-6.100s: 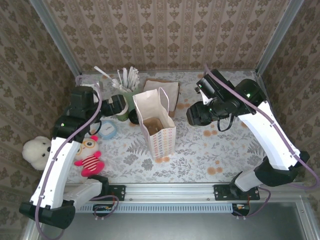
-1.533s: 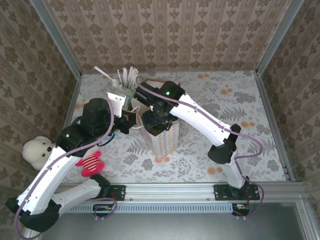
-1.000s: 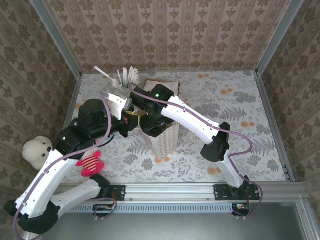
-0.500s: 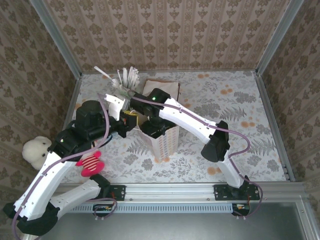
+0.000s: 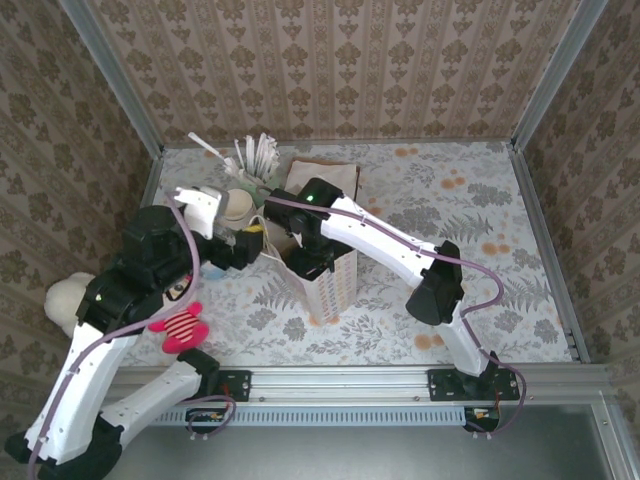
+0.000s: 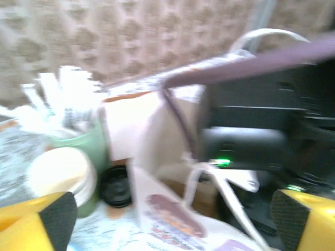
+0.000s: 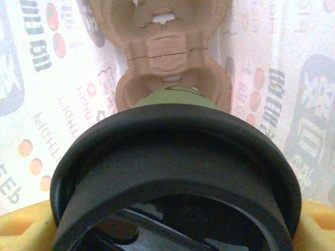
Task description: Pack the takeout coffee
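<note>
Left gripper (image 6: 172, 222) is spread wide and empty, hanging just short of the bag (image 5: 335, 285). Ahead of it and to its left are the cream cups (image 6: 60, 172) and the straw cup (image 6: 86, 141). A black lid (image 6: 115, 185) sits low beside the straw cup. That view is blurred, so we can't tell whether it's a second coffee or a loose lid.

Right gripper (image 7: 167, 227) is down inside the bag, pinching the coffee (image 7: 172, 157) near its top. The cup's rim sits between the yellow fingers (image 7: 21, 230), with the olive body beyond. Further past the cup is the brown carrier (image 7: 167, 47) at the bag bottom, and one pocket looks lined up with the cup.

We'd call this most of the way done: the coffee is in the bag, but not seated and not let go. What's left:
- lower it into the pocket
- release
- lift the arm out without dragging the bag across the worktop (image 5: 450, 200)
</note>
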Tool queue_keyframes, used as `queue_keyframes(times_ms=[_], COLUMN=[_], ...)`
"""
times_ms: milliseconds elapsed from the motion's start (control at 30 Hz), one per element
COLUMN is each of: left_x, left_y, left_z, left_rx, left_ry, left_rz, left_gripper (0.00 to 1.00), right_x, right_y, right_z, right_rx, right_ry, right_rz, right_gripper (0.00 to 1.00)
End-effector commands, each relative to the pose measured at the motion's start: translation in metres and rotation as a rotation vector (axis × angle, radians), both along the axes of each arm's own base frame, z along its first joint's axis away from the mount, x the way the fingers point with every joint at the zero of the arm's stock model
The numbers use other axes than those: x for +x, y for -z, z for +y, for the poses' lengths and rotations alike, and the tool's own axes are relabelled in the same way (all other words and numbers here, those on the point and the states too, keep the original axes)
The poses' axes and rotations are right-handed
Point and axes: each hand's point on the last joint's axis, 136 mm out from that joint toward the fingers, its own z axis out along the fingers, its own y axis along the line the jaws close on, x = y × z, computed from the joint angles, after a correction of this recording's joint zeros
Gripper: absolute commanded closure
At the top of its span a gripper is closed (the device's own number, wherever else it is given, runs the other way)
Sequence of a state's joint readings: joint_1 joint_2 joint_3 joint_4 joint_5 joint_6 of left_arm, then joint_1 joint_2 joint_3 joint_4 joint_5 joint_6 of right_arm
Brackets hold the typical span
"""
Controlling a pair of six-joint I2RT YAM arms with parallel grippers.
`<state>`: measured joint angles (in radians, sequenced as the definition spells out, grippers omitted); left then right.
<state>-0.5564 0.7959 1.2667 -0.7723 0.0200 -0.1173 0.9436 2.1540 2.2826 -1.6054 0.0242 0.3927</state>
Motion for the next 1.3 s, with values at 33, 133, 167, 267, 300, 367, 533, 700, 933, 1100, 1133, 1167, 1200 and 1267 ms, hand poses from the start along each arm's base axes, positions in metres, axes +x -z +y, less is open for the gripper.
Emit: queue_keyframes(times_ms=[33, 133, 167, 267, 300, 367, 533, 700, 933, 1100, 1133, 1167, 1200, 1267], left_x=[0.036, 0.049, 0.052, 0.067, 0.073, 0.081, 0.078, 0.088, 0.094, 0.102, 0.107, 0.112, 0.115, 0.118], left_y=[0.008, 0.022, 0.027, 0.043, 0.046, 0.044, 0.024, 0.022, 0.041, 0.071, 0.079, 0.085, 0.090, 0.097], left_z=[0.063, 0.076, 0.067, 0.050, 0.045, 0.030, -0.016, -0.028, -0.054, -0.060, -0.056, -0.052, -0.050, -0.049], left_rx=[0.053, -0.005, -0.023, -0.066, -0.089, -0.142, -0.225, -0.147, -0.044, 0.230, 0.278, 0.315, 0.333, 0.346], left_ry=[-0.399, -0.461, -0.407, -0.316, -0.291, -0.187, 0.130, 0.237, 0.359, 0.306, 0.273, 0.239, 0.230, 0.225], left_rz=[0.042, 0.126, 0.163, 0.291, 0.321, 0.340, 0.313, 0.336, 0.424, 0.433, 0.434, 0.440, 0.454, 0.477], left_gripper=[0.00, 0.00, 0.00, 0.00, 0.00, 0.00, 0.00, 0.05, 0.17, 0.15, 0.15, 0.18, 0.20, 0.24], right_x=[-0.016, -0.016, -0.015, -0.011, -0.011, -0.012, -0.011, -0.006, -0.003, 0.000, 0.000, 0.000, 0.000, 0.000], right_y=[-0.018, -0.018, -0.017, -0.018, -0.018, -0.019, -0.021, -0.022, -0.024, -0.021, -0.020, -0.019, -0.018, -0.017], right_z=[-0.009, -0.011, -0.012, -0.012, -0.012, -0.013, -0.017, -0.016, -0.011, -0.007, -0.007, -0.006, -0.005, -0.005], right_rx=[0.033, 0.030, 0.031, 0.036, 0.037, 0.044, 0.048, 0.064, 0.082, 0.088, 0.088, 0.092, 0.095, 0.097], right_ry=[-0.106, -0.150, -0.164, -0.185, -0.197, -0.221, -0.252, -0.256, -0.261, -0.264, -0.264, -0.264, -0.265, -0.268], right_rz=[0.045, 0.052, 0.051, 0.043, 0.041, 0.039, 0.034, 0.026, 0.016, 0.011, 0.010, 0.011, 0.012, 0.013], right_gripper=[0.41, 0.41, 0.41, 0.41, 0.41, 0.40, 0.40, 0.40, 0.40, 0.40, 0.41, 0.41, 0.41, 0.41])
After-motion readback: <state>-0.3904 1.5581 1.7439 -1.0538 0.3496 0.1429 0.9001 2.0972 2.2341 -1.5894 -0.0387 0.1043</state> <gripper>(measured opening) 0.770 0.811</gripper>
